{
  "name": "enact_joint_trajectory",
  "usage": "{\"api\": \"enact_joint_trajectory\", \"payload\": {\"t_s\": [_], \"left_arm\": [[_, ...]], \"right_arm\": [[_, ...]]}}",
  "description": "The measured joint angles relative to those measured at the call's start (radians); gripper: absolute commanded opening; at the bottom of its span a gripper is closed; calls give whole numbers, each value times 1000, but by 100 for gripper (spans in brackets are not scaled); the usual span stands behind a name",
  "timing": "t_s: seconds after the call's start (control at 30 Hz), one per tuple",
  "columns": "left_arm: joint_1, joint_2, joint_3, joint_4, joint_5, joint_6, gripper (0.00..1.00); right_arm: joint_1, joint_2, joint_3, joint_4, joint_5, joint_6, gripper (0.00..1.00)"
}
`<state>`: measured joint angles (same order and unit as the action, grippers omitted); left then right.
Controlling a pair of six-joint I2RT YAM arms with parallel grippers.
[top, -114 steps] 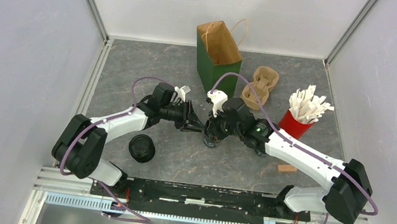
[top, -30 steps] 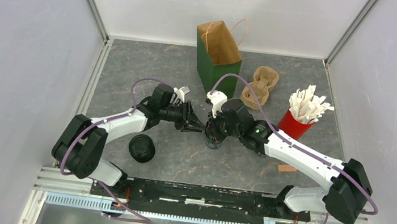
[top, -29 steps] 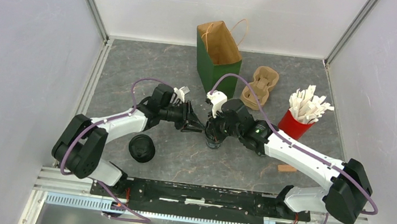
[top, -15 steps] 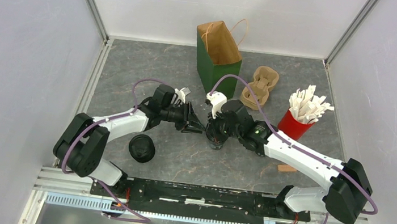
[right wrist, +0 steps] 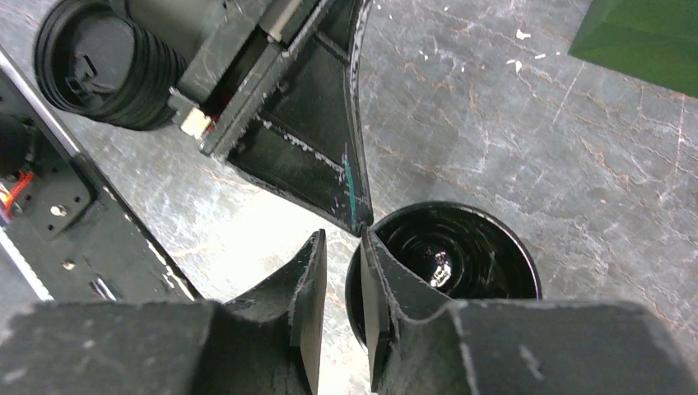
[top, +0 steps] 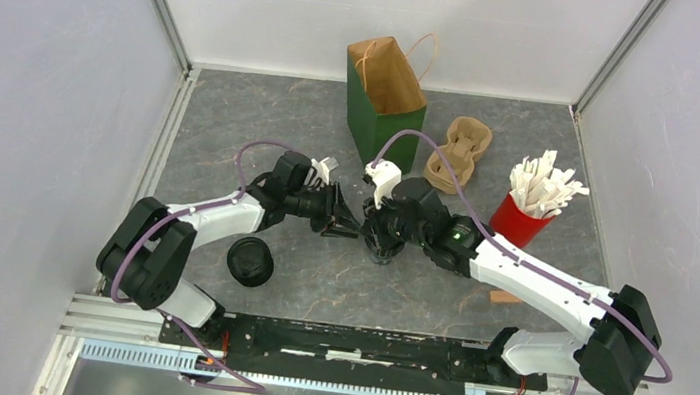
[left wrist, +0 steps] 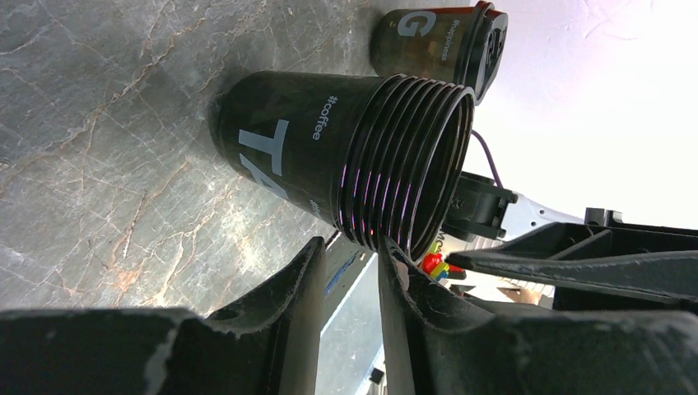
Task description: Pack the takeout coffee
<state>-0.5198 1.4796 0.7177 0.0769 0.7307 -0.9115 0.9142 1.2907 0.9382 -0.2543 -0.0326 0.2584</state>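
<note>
A stack of nested black takeout coffee cups stands open-mouthed mid-table, its ribbed rims filling the left wrist view. My left gripper reaches in from the left, and its fingertips pinch a few of the lower rims. My right gripper hangs over the stack's mouth. Its jaws are slightly open astride the rim, one finger inside and one outside. A separate lidded black cup stands near the right arm, also seen in the left wrist view.
The green paper bag stands open at the back. To its right is the tan pulp carrier. A red cup of white packets sits behind my right arm, and a small wooden piece lies near the front.
My right gripper's jaws have parted on the stack's rim, where they were shut before. Both arms have drifted slightly right with the stack.
</note>
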Motion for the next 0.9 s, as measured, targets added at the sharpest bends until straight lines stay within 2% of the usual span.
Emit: {"api": "enact_joint_trajectory", "payload": {"t_s": [0.2, 0.47, 0.67, 0.73, 0.8, 0.87, 0.9], "left_arm": [[0, 0, 0, 0, 0, 0, 37], [0, 0, 0, -5, 0, 0, 37], [0, 0, 0, -19, 0, 0, 37], [0, 0, 0, -19, 0, 0, 37], [0, 0, 0, -21, 0, 0, 36], [0, 0, 1, -23, 0, 1, 37], [0, 0, 1, -23, 0, 1, 36]], "right_arm": [[26, 0, 0, -71, 55, -23, 34], [27, 21, 4, -105, 71, -27, 33], [27, 42, 4, -106, 71, -30, 16], [27, 45, 4, -105, 71, -28, 17], [28, 46, 5, -105, 71, -28, 26], [28, 46, 5, -105, 71, -26, 27], [28, 46, 6, -105, 71, -27, 25]]}}
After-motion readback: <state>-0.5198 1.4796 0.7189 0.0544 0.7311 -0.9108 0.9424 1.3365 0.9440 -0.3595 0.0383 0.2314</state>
